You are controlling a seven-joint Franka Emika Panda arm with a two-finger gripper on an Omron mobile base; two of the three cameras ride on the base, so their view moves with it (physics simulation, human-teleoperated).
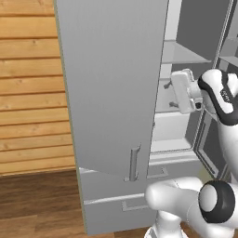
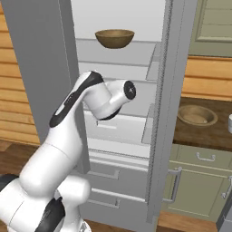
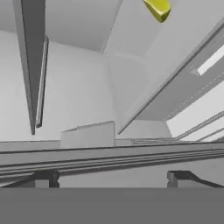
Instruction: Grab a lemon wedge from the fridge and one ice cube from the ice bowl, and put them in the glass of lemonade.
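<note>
Left base view: the fridge [image 1: 111, 83] door is swung wide so the tool [image 1: 168, 95] can reach inside.
Right base view: ice bowl [image 2: 196, 115] waits on the counter [image 2: 217, 131].
Hand view: tool [image 3: 113, 178] tips spread, nothing between them; lemon wedge [image 3: 158, 8] lies on a shelf ahead, ungrasped.

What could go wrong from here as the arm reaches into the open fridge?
1. The lemon wedge sits at the hand view's top edge, off the open tool's line, so closing now would likely miss.
2. The wedge is tiny, so it may slip.
3. The arm may bump the fridge door beside it.
</note>
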